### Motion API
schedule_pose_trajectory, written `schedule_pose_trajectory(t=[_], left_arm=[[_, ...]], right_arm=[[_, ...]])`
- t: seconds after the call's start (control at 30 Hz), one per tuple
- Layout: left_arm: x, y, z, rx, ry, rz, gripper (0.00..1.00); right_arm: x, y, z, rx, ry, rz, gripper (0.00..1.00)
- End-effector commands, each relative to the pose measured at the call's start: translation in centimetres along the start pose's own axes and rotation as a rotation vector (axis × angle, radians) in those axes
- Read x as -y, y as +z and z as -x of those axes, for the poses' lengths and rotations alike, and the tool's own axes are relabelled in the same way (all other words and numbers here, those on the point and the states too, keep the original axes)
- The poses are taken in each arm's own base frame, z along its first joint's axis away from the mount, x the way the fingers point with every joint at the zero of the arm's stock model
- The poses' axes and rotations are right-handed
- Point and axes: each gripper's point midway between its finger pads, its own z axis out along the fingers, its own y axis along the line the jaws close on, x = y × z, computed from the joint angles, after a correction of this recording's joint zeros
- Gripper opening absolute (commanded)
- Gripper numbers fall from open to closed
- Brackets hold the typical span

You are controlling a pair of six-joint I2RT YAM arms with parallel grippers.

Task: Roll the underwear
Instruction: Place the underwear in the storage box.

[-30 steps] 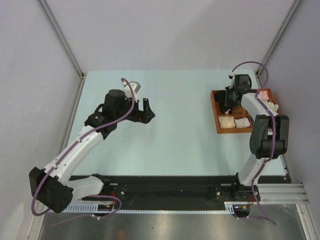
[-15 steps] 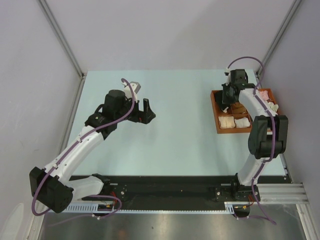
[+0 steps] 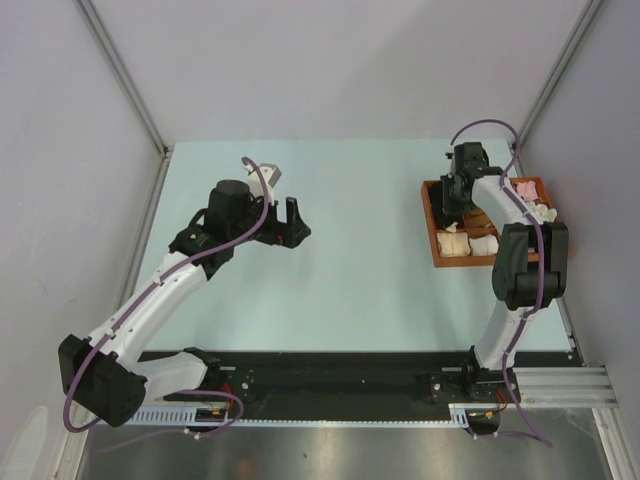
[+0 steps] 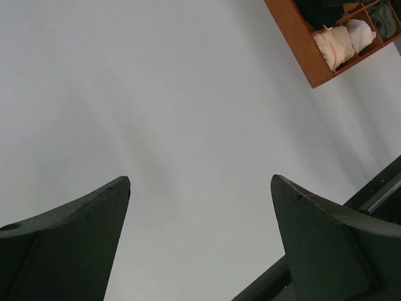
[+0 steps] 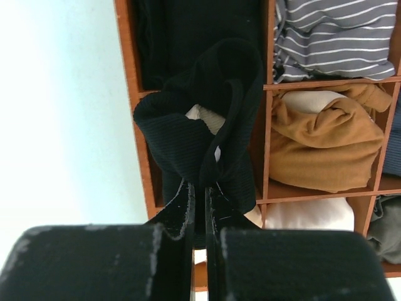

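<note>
My right gripper (image 5: 199, 185) is shut on the black underwear (image 5: 194, 132), a bunched black fabric with a pale strip showing inside its fold. It holds the piece above the left column of a wooden divided box (image 5: 127, 94). In the top view this gripper (image 3: 458, 196) sits over the box (image 3: 432, 225) at the right of the table. A rust-brown bundle (image 5: 322, 141) lies in a middle compartment. My left gripper (image 4: 200, 182) is open and empty over bare table; in the top view it (image 3: 292, 222) is left of centre. The navy underwear is not clearly in view.
The box holds several other rolled fabrics: a grey striped one (image 5: 335, 37), cream ones (image 3: 468, 243) at its near end, a pink one (image 3: 527, 187) at its far right. The black base rail (image 3: 330, 375) runs along the table's near edge.
My right gripper has hardly moved with the black piece in it. The left arm has not moved.
</note>
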Motion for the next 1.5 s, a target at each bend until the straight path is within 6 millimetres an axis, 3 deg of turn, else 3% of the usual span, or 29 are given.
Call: schedule_pose_trajectory(t=[0.0,0.3,0.47,0.6,0.77,0.8,0.97,1.07,1.1,1.17,1.2,1.33,1.47], left_arm=[[0.3,-0.7,1.4,0.061,0.001,-0.017,0.99],[0.3,-0.7,1.4,0.058,0.001,-0.014,0.98],[0.3,-0.8,1.5,0.061,0.001,-0.015,0.98],[0.1,-0.8,1.6,0.065,-0.001,-0.009,0.98],[-1.0,-1.0,1.8,0.076,-0.006,0.037,0.99],[-1.4,-1.2,2.0,0.083,-0.002,0.054,0.99],[-3.4,-2.4,3.1,0.137,-0.005,0.13,1.0],[-4.7,-3.0,3.8,0.16,-0.021,0.161,1.0],[-5.0,-3.2,3.9,0.166,-0.022,0.169,1.0],[-6.0,-3.6,4.2,0.18,-0.038,0.192,1.0],[-6.2,-3.8,4.3,0.187,-0.042,0.196,1.0],[-7.4,-4.8,4.9,0.219,-0.062,0.229,1.0],[-9.0,-6.5,5.7,0.276,-0.081,0.308,1.0]], right_arm=[[1.1,0.6,0.7,0.003,0.004,-0.062,0.0],[-0.1,3.8,-0.2,-0.045,-0.007,-0.052,0.0],[0.3,6.4,-2.3,-0.127,-0.022,-0.082,0.0],[0.1,6.9,-3.1,-0.145,-0.026,-0.081,0.0],[0.0,6.8,-2.6,-0.124,0.001,-0.039,0.0],[-0.2,6.5,-2.3,-0.116,0.004,-0.025,0.0],[-1.3,5.0,-0.8,-0.066,0.013,0.053,0.42],[-1.9,3.4,0.5,-0.019,0.015,0.089,0.62],[-1.8,2.9,1.0,-0.003,0.017,0.092,0.74],[-2.0,1.3,2.3,0.049,0.02,0.112,0.78],[-2.0,0.8,2.8,0.067,0.021,0.121,0.87],[-2.3,-2.8,5.2,0.158,0.022,0.157,0.93],[-2.5,-8.2,7.0,0.261,0.054,0.181,0.98]])
